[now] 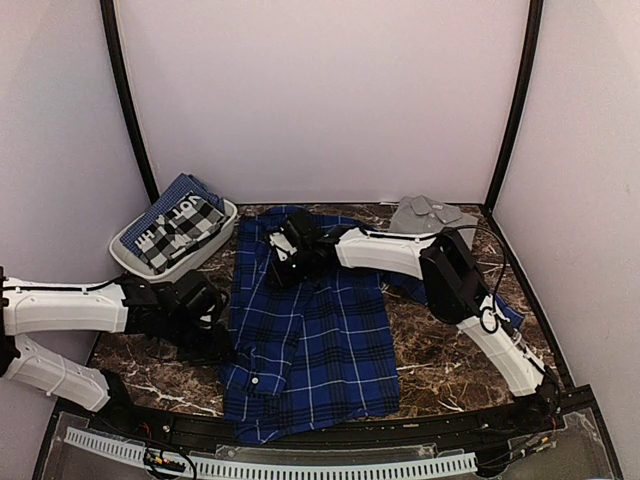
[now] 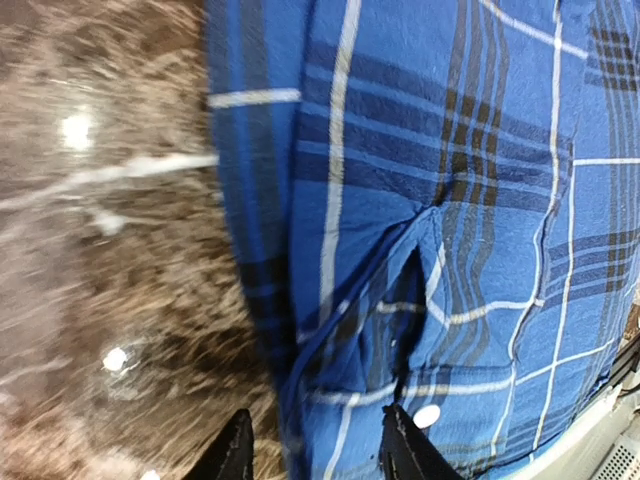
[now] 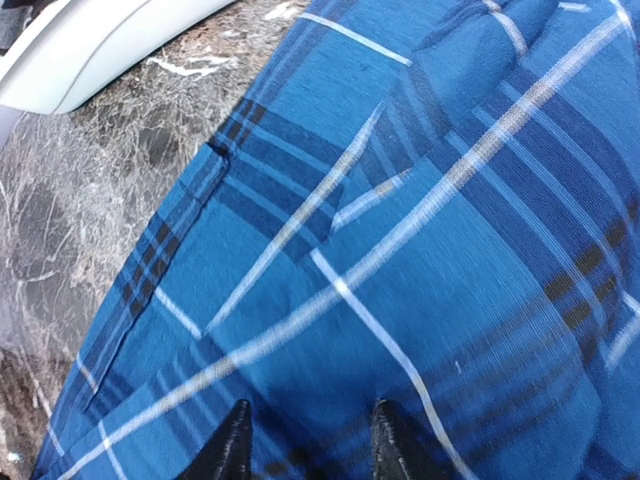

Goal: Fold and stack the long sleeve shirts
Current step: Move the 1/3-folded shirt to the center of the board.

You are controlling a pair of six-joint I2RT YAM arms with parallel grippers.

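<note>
The blue and black plaid long sleeve shirt (image 1: 312,335) lies spread out on the marble table, collar end toward the back. A plain grey shirt (image 1: 432,214) sits folded at the back right. My left gripper (image 1: 214,322) hovers at the plaid shirt's left edge. In the left wrist view this gripper (image 2: 318,452) is open: one finger is over bare table, the other over cloth by a white button (image 2: 427,415). My right gripper (image 1: 284,250) is over the shirt's upper part. In the right wrist view it (image 3: 311,445) is open above flat plaid cloth (image 3: 420,250).
A white basket (image 1: 128,262) holding black-and-white checked and blue cloths stands at the back left; its rim (image 3: 90,40) shows in the right wrist view. Dark marble table (image 1: 445,350) is bare to the right of the shirt. Walls close the sides and back.
</note>
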